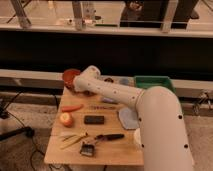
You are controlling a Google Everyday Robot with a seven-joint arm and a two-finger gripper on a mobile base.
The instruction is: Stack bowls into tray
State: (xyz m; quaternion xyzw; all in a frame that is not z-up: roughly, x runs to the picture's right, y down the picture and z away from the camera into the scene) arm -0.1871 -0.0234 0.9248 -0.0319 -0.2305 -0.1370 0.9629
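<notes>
Red-orange bowl (70,78), round, table's (117,147) far-left corner | fingers hidden behind arm (116,93) there, opening cannot tell

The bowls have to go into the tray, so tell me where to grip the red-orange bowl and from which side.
Grip the red-orange bowl by its rim, from above, at the edge nearest the tray. It is held in the air over the back-left corner of the table, so the thin rim is what offers a hold. The gripper is at that edge.
</notes>
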